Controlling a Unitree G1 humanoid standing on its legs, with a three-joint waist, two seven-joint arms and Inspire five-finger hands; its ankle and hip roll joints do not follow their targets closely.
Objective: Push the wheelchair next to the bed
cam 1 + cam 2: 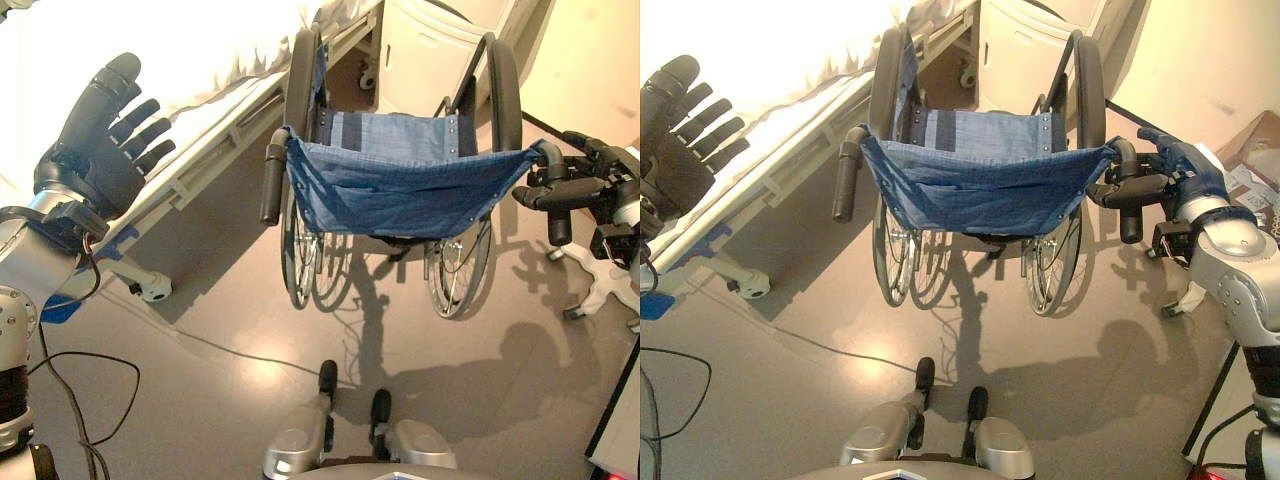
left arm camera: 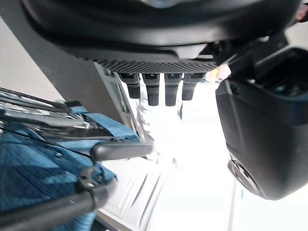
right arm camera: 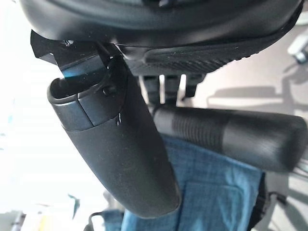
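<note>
Blue-seated wheelchair (image 1: 400, 180), right hand (image 1: 570, 185) gripping handle (image 3: 231, 137)

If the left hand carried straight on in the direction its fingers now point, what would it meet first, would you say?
Probably the bed. The left hand is raised with straight fingers aimed over the mattress edge, well aside of the wheelchair's left push handle; depth is unclear.
</note>
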